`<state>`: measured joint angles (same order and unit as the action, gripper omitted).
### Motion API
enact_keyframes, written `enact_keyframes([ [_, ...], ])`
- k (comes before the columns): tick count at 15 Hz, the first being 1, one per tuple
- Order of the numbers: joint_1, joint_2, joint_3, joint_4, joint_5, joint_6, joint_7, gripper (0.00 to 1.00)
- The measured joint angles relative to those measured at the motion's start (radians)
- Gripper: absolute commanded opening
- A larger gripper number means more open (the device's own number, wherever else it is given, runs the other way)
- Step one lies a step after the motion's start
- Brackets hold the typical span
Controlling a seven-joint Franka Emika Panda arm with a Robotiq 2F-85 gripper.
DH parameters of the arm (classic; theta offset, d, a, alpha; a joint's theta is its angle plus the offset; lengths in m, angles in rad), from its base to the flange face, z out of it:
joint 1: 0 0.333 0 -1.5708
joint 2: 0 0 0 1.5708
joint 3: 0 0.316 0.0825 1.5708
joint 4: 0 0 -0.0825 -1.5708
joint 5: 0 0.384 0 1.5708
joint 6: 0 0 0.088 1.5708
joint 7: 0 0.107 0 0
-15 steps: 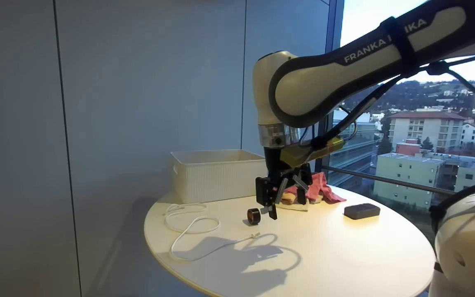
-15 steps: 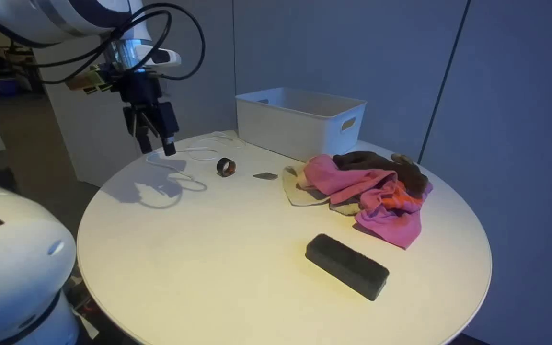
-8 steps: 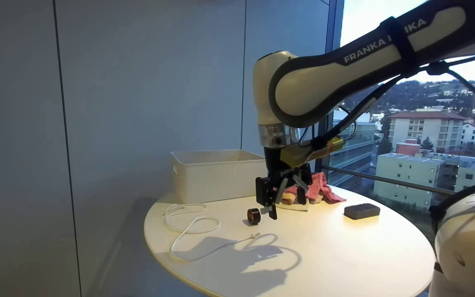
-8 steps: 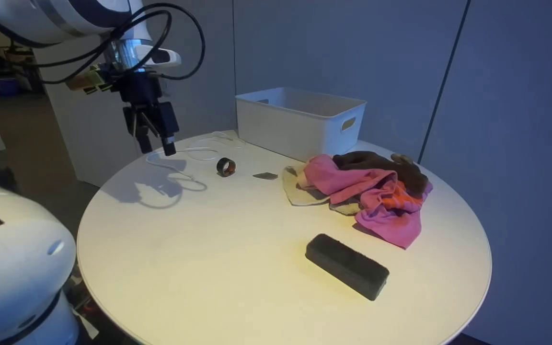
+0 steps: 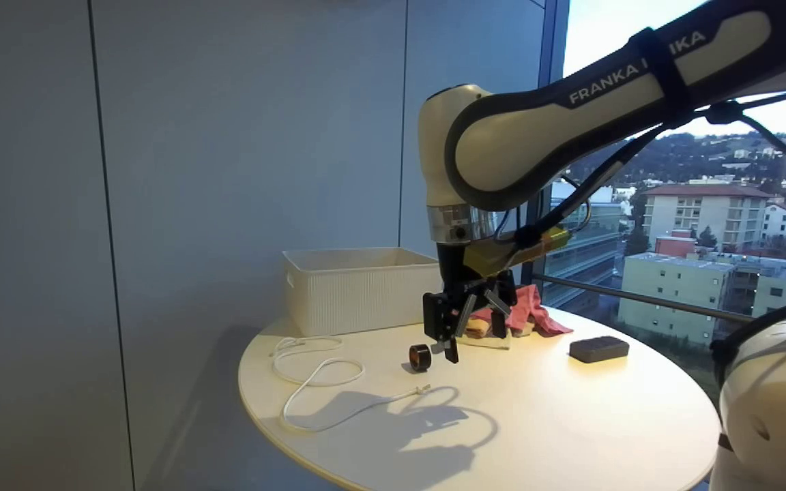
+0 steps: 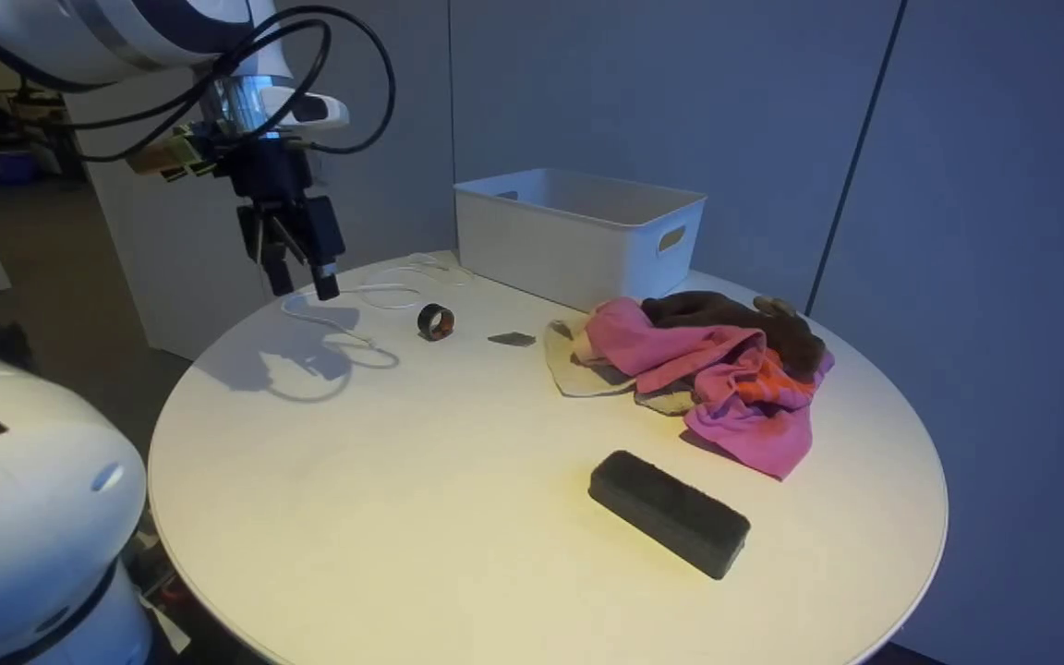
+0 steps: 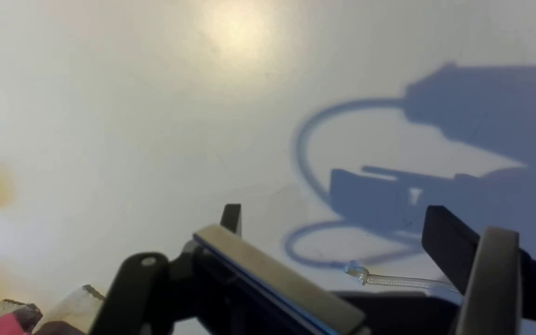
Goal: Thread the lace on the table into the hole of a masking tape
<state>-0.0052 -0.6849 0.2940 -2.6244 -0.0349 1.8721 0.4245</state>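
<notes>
Lace (image 5: 331,385): white, loosely looped on the tabletop (image 5: 557,409). Its end (image 7: 357,273) nearest the fingers (image 7: 449,246) lies lower than they hang and, seemingly, outward from the robot's base (image 6: 29,508). In the wrist view the end's straight run goes roughly along the line joining the fingers, not across it; a pinch likely calls for a wrist turn first.

Fingers: one pair, spread apart, holding nothing; only one arm (image 5: 536,146) to reach.

Tape roll (image 5: 425,356): dark, standing on its rim, hole facing sideways, near that end; lace and roll apart.

Edges: outer lace loops near the tabletop's rim; white basket (image 6: 541,249) just beside the farther loops.

Room: by judgement, widest toward the dark block (image 6: 671,513), well apart; heaped cloths (image 6: 680,349) lie between block and basket.
</notes>
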Motion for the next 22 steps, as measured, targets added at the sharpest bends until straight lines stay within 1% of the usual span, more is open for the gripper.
enact_keyframes([
  [6, 0.001, 0.000, -0.001, -0.001, 0.000, 0.000, -0.002, 1.00],
  [8, 0.006, 0.002, -0.002, 0.002, -0.037, 0.003, -0.037, 1.00],
  [12, 0.031, 0.029, -0.007, 0.056, -0.150, 0.001, -0.173, 1.00],
  [14, 0.055, 0.058, -0.016, 0.091, -0.168, 0.001, -0.251, 1.00],
  [17, 0.098, 0.119, -0.049, 0.129, -0.171, 0.012, -0.376, 1.00],
  [22, 0.144, 0.256, -0.108, 0.148, -0.184, 0.075, -0.597, 1.00],
])
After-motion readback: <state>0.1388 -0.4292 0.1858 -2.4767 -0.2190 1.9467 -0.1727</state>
